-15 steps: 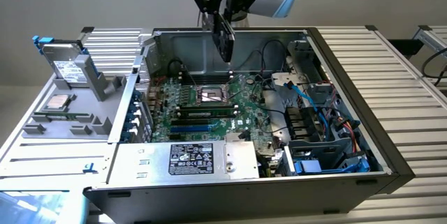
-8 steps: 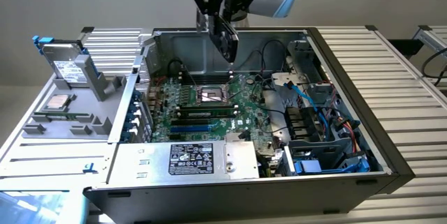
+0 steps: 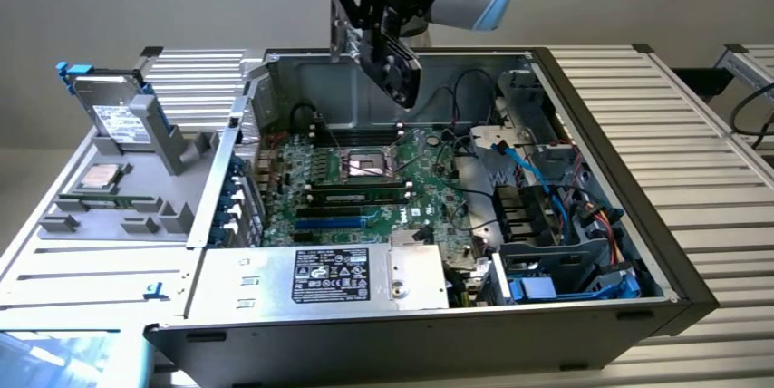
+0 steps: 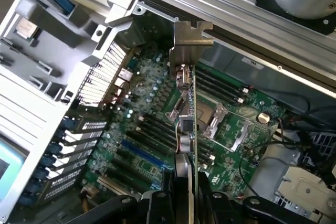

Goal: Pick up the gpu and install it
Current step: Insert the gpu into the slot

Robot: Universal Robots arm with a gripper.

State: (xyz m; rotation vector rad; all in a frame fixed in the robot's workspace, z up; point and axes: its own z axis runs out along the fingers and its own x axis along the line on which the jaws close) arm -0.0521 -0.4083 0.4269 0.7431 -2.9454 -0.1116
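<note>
The gpu [image 3: 397,75] hangs in the air over the back of the open computer case [image 3: 677,270], tilted, with its black fan face towards the exterior view. My gripper [image 3: 377,34] is shut on it from above. In the wrist view the gpu [image 4: 187,124] shows edge-on between my black fingers [image 4: 157,205], and its silver end bracket [image 4: 191,40] points away from them. Below the card lies the large green motherboard [image 4: 152,140] with its processor socket [image 3: 362,164] and long slots [image 3: 333,222].
A grey drive rack [image 3: 133,189] with a silver hard drive [image 3: 121,121] stands at the exterior view's left of the case. A metal cover with a label [image 3: 326,279] spans the case's front. Blue and black cables [image 3: 538,179] and drive bays fill its right side.
</note>
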